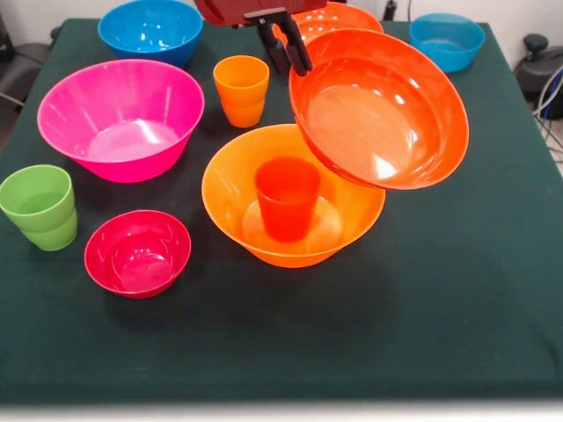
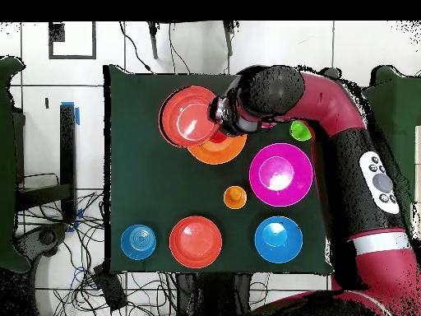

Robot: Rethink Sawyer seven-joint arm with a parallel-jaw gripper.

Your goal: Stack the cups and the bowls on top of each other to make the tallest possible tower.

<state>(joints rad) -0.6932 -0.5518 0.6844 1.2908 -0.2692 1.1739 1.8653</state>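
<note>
My gripper [image 1: 291, 67] is shut on the far left rim of a red-orange bowl [image 1: 380, 110] and holds it tilted in the air. The bowl hangs above the right edge of the widest orange bowl [image 1: 230, 198], which stands on the table with a red-orange cup [image 1: 287, 197] upright inside it. In the overhead view the held bowl [image 2: 189, 117] overlaps the orange bowl [image 2: 222, 151]. An orange cup [image 1: 241, 90], a pink bowl [image 1: 121, 119], a green cup [image 1: 40, 207] and a crimson bowl [image 1: 138, 252] stand apart on the cloth.
A blue bowl [image 1: 151, 31] and a smaller blue bowl [image 1: 447, 40] stand at the far edge, with a second red-orange bowl [image 1: 345, 16] behind the held one. The green cloth [image 1: 440, 308] covers the table. Cables lie on the floor [image 2: 74, 280].
</note>
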